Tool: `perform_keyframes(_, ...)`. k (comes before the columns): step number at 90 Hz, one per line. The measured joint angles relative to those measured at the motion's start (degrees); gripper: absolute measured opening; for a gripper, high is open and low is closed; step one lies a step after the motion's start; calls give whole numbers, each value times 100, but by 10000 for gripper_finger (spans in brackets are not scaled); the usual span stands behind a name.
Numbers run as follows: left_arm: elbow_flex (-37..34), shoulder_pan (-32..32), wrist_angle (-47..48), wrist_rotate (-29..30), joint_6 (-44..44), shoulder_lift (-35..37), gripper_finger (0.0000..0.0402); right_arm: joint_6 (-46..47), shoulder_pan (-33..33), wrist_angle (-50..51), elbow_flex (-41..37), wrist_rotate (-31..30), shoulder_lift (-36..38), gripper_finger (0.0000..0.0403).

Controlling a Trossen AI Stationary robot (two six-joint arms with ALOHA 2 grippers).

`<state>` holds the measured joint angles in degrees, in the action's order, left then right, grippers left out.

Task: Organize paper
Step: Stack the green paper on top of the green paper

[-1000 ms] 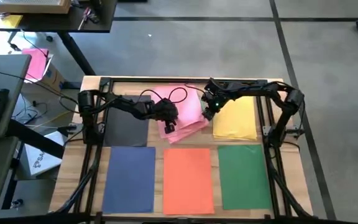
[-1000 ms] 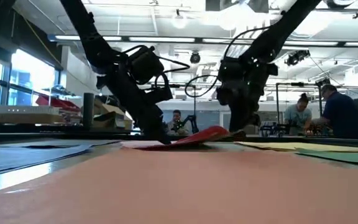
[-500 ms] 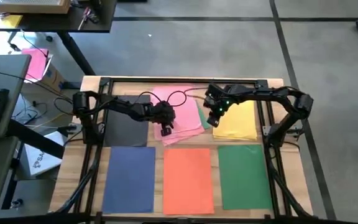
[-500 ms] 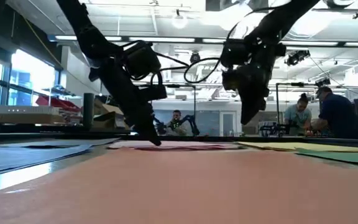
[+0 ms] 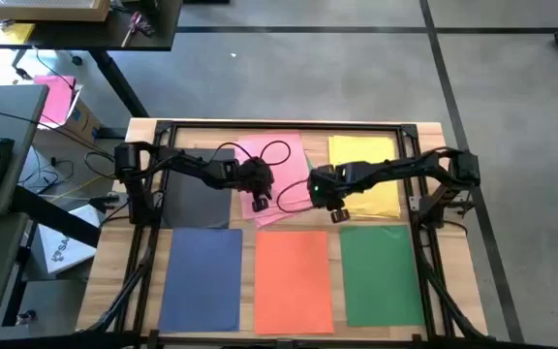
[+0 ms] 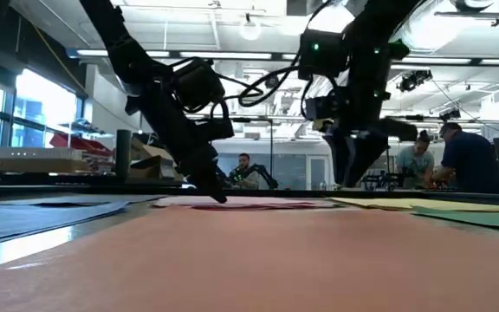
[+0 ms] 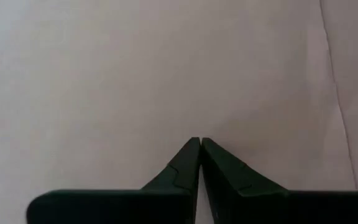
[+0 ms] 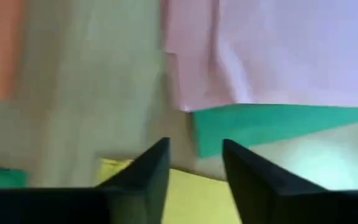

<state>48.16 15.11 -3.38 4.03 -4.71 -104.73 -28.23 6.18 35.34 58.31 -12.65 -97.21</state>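
- Near row on worktop (image 5: 432, 136): blue sheet (image 5: 201, 276), orange sheet (image 5: 294, 276), green sheet (image 5: 381, 276), flat.
- Mid: right claw (image 5: 335, 206) released, above a green sliver beside the pink stack (image 5: 279, 167).
- Left claw (image 5: 260, 201) clenched, empty, tips pinning pink.
- Advice: hold pink pinned; draw sliver out low.

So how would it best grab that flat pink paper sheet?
Probably its edge nearest the right pincer, coming in from the side of the yellow paper sheet: the thin pink paper sheet lies flat, but there it overlaps a green sheet, leaving a step to catch.
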Motion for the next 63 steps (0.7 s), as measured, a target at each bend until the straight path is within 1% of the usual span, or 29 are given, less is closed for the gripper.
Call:
perform_keyframes(4, 0, 0, 0, -4, 0, 0, 7, -31, -75, -336, -147, -310, 0, 177)
perform_keyframes(10, 0, 0, 2, -3, 1, 0, 7, -33, -163, -672, -422, -577, -3, 198)
perform_keyframes(19, 2, 0, 20, -4, 0, 0, 7, -28, -309, -1037, -827, -924, -4, 213)
perform_keyframes(27, 3, 0, 25, -8, 0, 1, 7, 110, -470, -1389, -1133, -1413, -3, 215)
perform_keyframes(37, 2, 0, 23, -16, 0, 2, 7, 26, -598, -2273, -1559, -1613, 26, 211)
perform_keyframes(49, 2, 2, 17, -53, 0, 2, 7, -220, -703, -3428, -2006, -2207, 10, 209)
perform_keyframes(63, 2, 2, 17, -76, 0, 2, 7, -284, -689, -4023, -2164, -2388, -13, 209)
